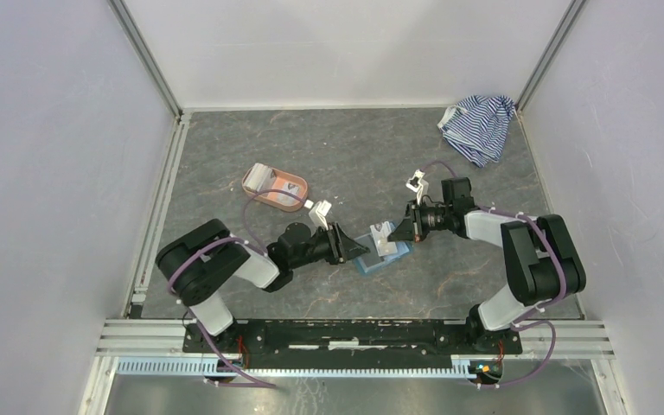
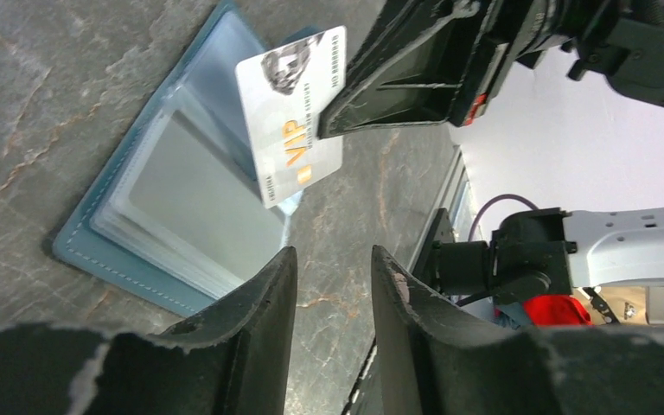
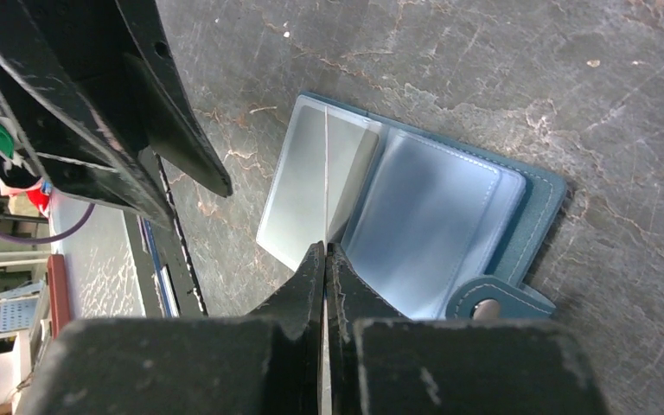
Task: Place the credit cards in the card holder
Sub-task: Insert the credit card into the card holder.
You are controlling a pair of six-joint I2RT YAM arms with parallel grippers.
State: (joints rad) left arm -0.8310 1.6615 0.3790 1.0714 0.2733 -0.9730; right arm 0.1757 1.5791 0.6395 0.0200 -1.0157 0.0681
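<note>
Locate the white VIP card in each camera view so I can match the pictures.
Top external: the VIP card is at centre, just over the open wallet.
Left wrist: upper middle, printed face showing.
Right wrist: edge-on, a thin white line at centre, above the wallet's clear sleeves.
Shared landmark: the open teal card holder under the card.

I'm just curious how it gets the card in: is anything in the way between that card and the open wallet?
Nothing visible. The right gripper pinches the credit card over the open card holder, whose clear sleeves lie bare. The left gripper sits beside the holder's edge, jaws apart, not between them.
</note>
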